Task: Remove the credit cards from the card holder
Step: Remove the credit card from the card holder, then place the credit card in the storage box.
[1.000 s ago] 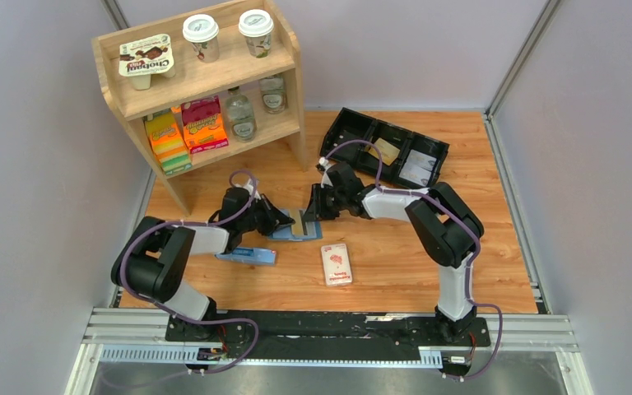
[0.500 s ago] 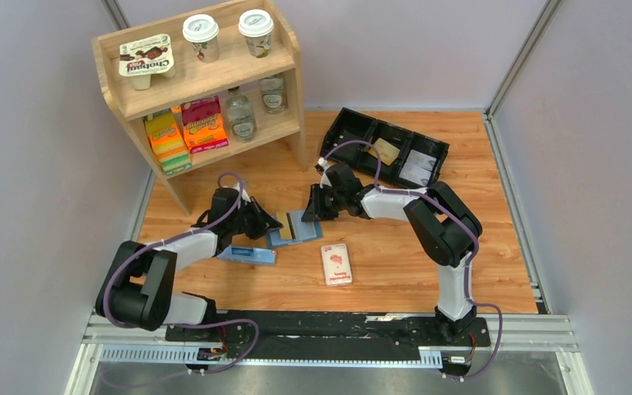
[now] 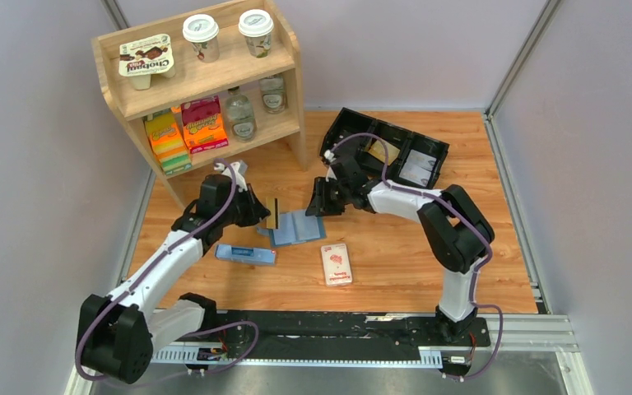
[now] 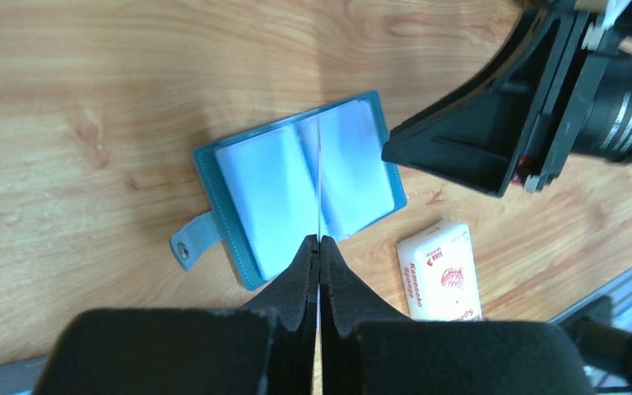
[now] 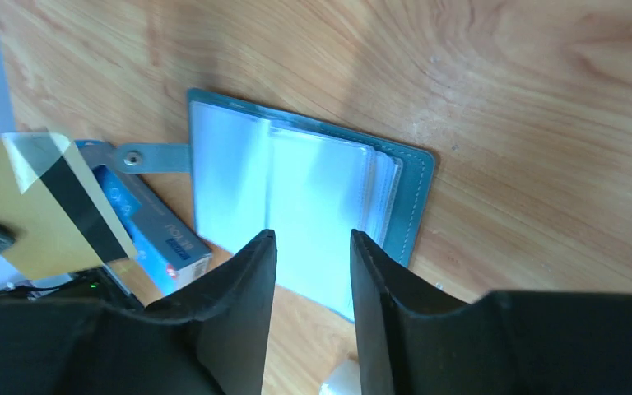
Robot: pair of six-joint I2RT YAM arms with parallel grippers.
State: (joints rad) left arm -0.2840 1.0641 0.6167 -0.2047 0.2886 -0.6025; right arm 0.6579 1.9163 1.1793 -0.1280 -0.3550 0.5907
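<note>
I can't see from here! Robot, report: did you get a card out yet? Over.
Left claw shut on tan-gold card, lifted off the holder. Right claw open over card holder. Holder lying open on table. Nothing blocking.

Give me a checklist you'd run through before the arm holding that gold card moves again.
1. Left pincer shut on the gold card: ok.
2. Gold card fully out of the card holder: ok, it is lifted clear.
3. Card holder lying open and flat: ok.
4. Right pincer open above the holder: ok. Whether it touches the holder: cannot tell.
5. Any card left in the sleeves: cannot tell, they look pale and glary.
</note>
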